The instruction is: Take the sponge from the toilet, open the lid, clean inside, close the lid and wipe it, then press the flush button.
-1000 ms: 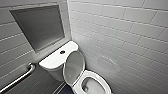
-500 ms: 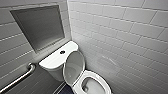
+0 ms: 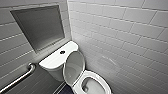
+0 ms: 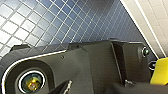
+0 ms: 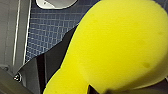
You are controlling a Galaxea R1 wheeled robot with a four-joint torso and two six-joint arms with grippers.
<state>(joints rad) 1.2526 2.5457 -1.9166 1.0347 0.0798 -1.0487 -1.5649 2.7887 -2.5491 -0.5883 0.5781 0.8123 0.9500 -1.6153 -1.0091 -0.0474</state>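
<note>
Status: the sponge (image 5: 115,45) hangs close before the right wrist camera, above the blue tiled floor (image 5: 47,30) and off the toilet (image 3: 56,63). We judge the right gripper (image 5: 96,89) to be clamped on the sponge; a dark part presses its lower edge. The left gripper is fully open. The lid (image 3: 73,66) stands raised, leaning back toward the tank, and the bowl (image 3: 96,86) lies open below it. The flush button (image 3: 62,52) sits on top of the tank, just behind the raised lid.

Hazards, as we judge them:
- Sponge loss. Soft foam yields under clamping, so a hard scrub against the glossy bowl could drag it out of the grip and into the bowl or onto the floor.
- Lid drop. A knock from the arm could tip the lid forward onto the arm or the sponge.
- Early flush. The button lies near the lid's top edge, so a stray touch there could press it.
- Crowding. The grab bar (image 3: 18,78) and the tiled wall (image 3: 120,37) flank the toilet closely and leave little room for the arms.

Markings: we can read no brand, label or writing on any surface.
</note>
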